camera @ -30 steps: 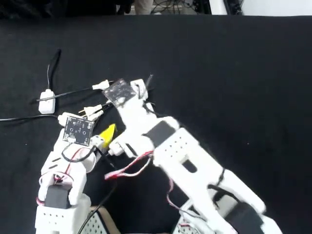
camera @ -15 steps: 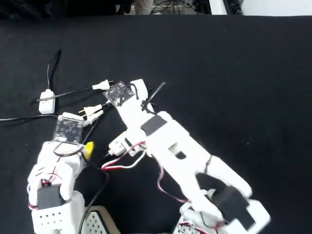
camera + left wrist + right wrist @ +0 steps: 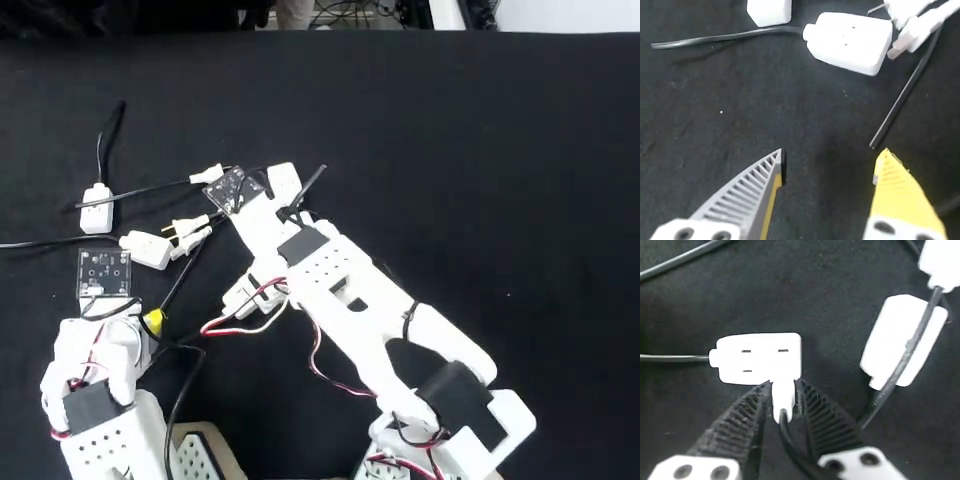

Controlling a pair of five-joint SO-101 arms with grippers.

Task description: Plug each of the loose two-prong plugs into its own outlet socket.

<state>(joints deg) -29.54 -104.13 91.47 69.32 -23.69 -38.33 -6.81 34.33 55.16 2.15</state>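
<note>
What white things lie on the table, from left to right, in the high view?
small white block → outlet socket → pair of loose plugs

Smooth plastic socket [image 3: 757, 357], matt cloth table [image 3: 450, 150]

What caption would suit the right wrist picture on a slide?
Right gripper shut on a white plug, its front end meeting the side of a white outlet.

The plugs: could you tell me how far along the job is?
Done: no plug plainly seated. In hand: the right gripper is shut on a white plug touching the side of a socket. Remaining: two loose plugs lie beside a second socket; the left gripper hangs open.
</note>
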